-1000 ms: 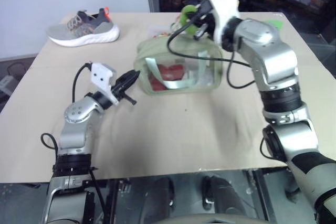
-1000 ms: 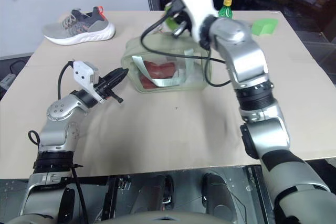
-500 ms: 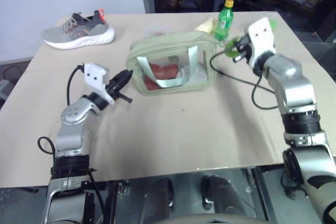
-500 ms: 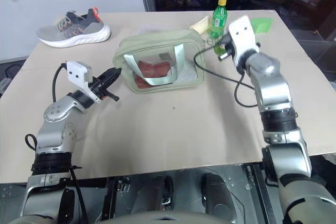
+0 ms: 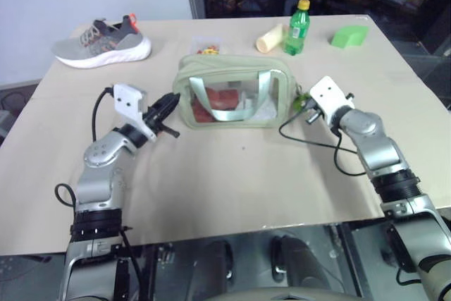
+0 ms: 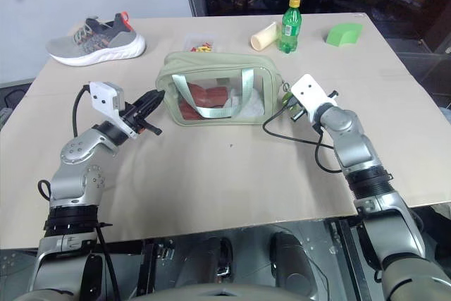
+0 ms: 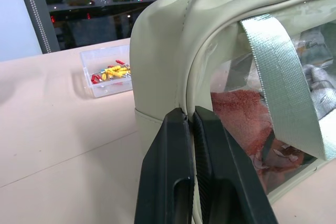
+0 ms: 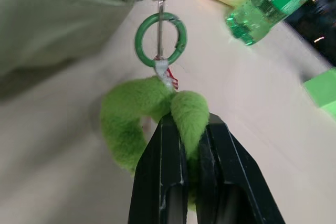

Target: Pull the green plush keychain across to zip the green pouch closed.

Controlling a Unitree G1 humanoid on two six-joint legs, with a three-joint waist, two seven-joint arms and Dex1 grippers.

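small lime-green fuzzy plush keychain [image 8: 152,124] pinched in right gripper [image 8: 190,129] at right end of pale sage-green clear-panelled pouch [image 5: 234,96] mid-table; left gripper [image 7: 189,121] clamped narrow on pouch's left end seam.

Table [image 5: 232,188]: tan top, taken as landmark.

Far left corner of table: grey running shoe [image 5: 103,40], white sole, orange tab at heel, lying lengthwise.

Far edge, about mid-table: small clear box [image 5: 206,46] of coloured bits, red and yellow showing.

Right of the box, along the same far edge: cream-coloured cylinder [image 5: 268,37] lying on its side, tilted. Just beside it, green bottle [image 5: 298,27] with yellow cap, upright.

Far right corner: bright green wedge-shaped block [image 5: 349,35], apart from the bottle.
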